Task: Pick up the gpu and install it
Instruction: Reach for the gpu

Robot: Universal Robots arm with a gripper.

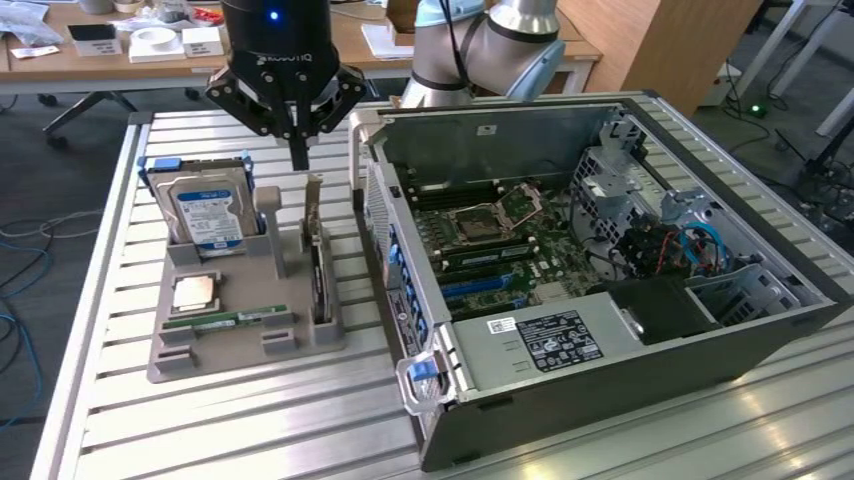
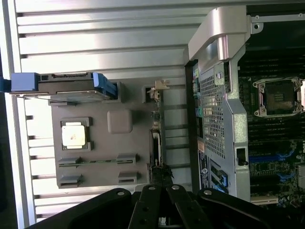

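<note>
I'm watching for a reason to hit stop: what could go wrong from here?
1. The gripper hangs above the gpu with jaws shut; lowered like that, it would likely strike the card's edge.
2. The gpu stands on edge close beside the computer case, so a swing on lifting might knock its wall.

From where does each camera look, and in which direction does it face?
Exterior view: off the arm, looking down at the gpu standing in the grey holder beside the open computer case; shows the arm and shut gripper.
Wrist view: on the wrist, looking down along the gripper onto the gpu.
Shared: gpu, holder, case, hard drive.
</note>
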